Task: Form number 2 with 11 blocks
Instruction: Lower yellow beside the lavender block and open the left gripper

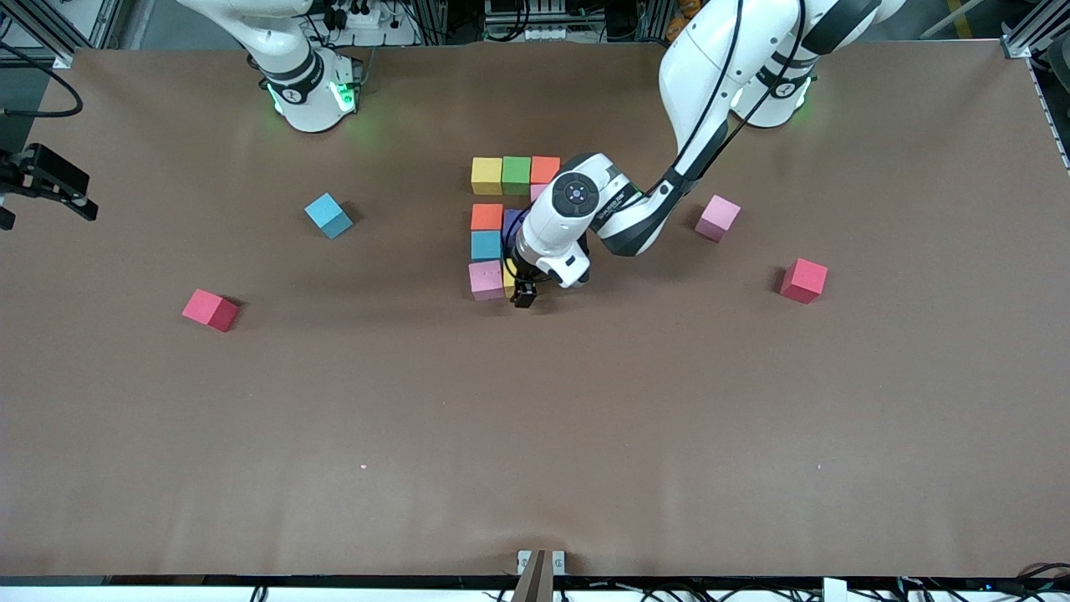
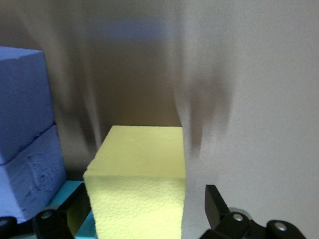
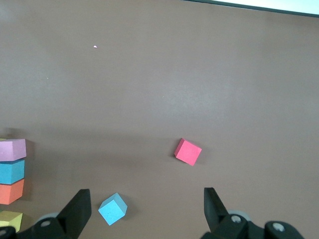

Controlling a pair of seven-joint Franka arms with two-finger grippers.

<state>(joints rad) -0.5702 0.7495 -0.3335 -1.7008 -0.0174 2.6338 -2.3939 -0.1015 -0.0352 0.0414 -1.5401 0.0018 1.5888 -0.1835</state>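
Sitting between open left claw [image 2: 134, 219] fingers, yellow block [image 2: 137, 194]

Brown matte table [image 1: 535, 435], cable-strewn aluminium framing [image 1: 1032, 33] around.

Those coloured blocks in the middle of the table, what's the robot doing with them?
The left gripper is down at the cluster of blocks, its fingers open around a yellow block standing on the table beside a pink one. The shape is only partly built. Four spare blocks lie apart: a cyan block, two red blocks and a pink block. The right gripper waits open above the table at the right arm's end.
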